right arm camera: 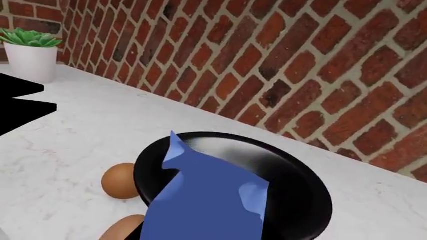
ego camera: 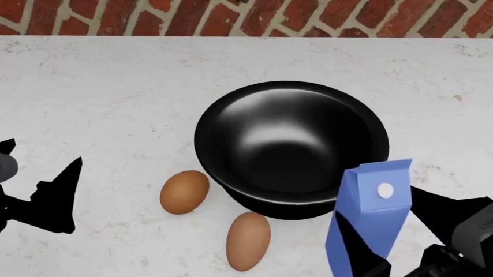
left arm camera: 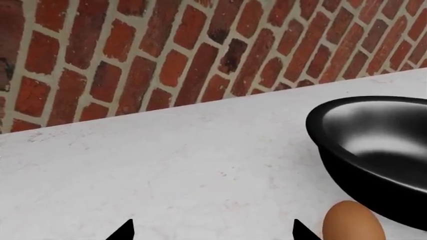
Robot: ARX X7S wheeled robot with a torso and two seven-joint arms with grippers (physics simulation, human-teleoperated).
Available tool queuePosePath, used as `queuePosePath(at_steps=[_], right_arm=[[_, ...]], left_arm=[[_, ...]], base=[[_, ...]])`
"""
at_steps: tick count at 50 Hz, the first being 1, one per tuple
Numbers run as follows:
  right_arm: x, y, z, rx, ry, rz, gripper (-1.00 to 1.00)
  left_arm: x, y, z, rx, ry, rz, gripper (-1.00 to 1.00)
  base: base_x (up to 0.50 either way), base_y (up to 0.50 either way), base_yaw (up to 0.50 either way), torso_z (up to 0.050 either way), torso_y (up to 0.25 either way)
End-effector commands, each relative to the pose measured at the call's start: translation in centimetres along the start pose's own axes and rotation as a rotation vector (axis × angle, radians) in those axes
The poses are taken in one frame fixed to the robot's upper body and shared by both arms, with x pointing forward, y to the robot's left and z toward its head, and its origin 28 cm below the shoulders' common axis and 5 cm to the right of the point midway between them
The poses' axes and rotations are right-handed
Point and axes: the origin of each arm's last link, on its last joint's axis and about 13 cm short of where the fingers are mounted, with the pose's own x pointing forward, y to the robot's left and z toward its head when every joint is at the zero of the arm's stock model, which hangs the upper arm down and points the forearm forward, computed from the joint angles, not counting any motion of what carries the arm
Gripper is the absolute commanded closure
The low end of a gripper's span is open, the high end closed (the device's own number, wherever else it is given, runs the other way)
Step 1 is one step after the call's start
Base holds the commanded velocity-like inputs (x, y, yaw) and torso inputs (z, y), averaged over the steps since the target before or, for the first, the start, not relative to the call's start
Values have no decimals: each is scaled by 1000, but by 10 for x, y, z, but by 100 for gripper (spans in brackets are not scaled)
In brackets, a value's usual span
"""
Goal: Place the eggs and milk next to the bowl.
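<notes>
- Milk (ego camera: 368,222): the blue carton stands at the near right, just beside the bowl's near-right rim, its gabled top and white cap tilted a little toward the right. The right gripper (ego camera: 400,257) is around its lower part, black fingers on both sides, pinching it. In the right wrist view the carton (right arm camera: 203,200) fills the near middle and hides part of the bowl.
- Eggs: 2 brown eggs lie on the counter (ego camera: 100,98) at the bowl's near-left side. The nearer egg (ego camera: 248,240) lies just beside the bowl's base, to the left of the milk. The other egg (ego camera: 184,191) lies a little farther and to the left, also just beside the bowl. Whether either touches the bowl cannot be told.
- Left gripper (ego camera: 43,199): at the near left edge, well apart from the eggs, holding nothing. In the left wrist view its 2 dark fingertips (left arm camera: 123,231) stand spread apart over bare counter.
- Bowl (ego camera: 291,147): glossy black, upright, in the middle of the white counter.
- Plant (right arm camera: 30,52): a small green one in a white pot, far left by the wall.
- Brick wall (ego camera: 231,17): red, along the far edge.
</notes>
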Motion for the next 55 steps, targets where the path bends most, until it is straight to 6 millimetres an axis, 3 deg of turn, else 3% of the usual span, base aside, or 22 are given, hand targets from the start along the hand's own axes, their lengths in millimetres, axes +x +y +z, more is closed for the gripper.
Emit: queuePosePath(at_steps=[1,55], right_arm=[[0,-1,-7,-20,-6,7,100],[8,-1,-37,35,4,19,100]], left_arm=[[-1,1,1,3,-3,3,-100],[-2,0,2,13,1,3,-100]], base=[[0,0,0,0,0],[0,0,0,0,0]])
